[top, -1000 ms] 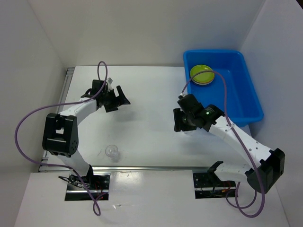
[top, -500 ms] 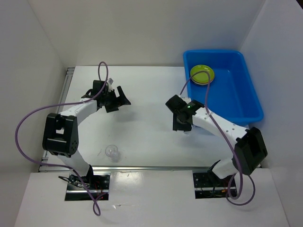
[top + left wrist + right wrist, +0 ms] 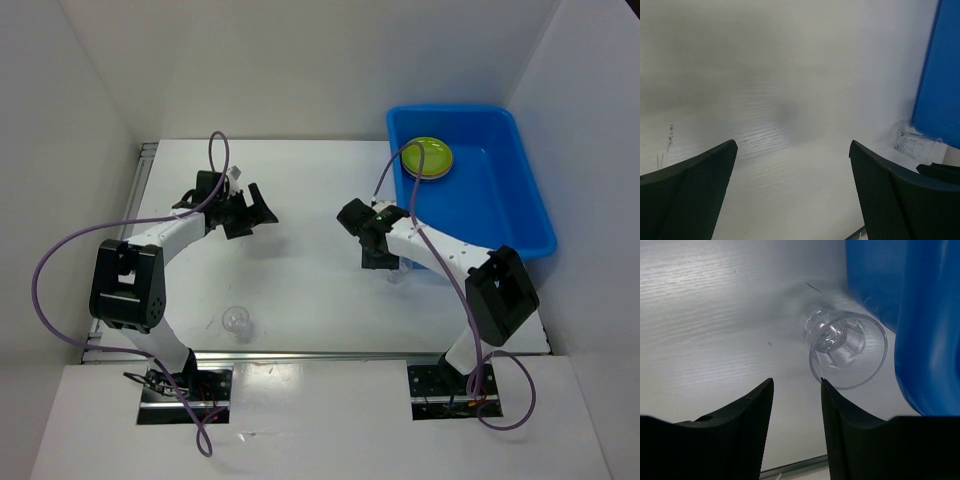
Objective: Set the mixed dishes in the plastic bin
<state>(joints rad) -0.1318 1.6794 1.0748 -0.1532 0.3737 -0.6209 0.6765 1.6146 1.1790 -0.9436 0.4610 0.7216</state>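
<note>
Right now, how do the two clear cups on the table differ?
The right cup stands upright beside the blue bin, with the right gripper close. The left cup seems upright, alone near the left arm's base. Both are small, clear and outside the bin.

Clear glossy ribbed cup (image 3: 845, 347), smooth blue plastic bin (image 3: 920, 315); matt white faintly grained table (image 3: 715, 315)

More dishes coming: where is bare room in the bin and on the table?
The bin is bare from the green plate in its far-left corner to the right wall. The table is open between the left tool and right tool. Crowded beside the bin's near-left corner, where an upright clear cup stands before the right tool; a second cup stands near-left on the table.
</note>
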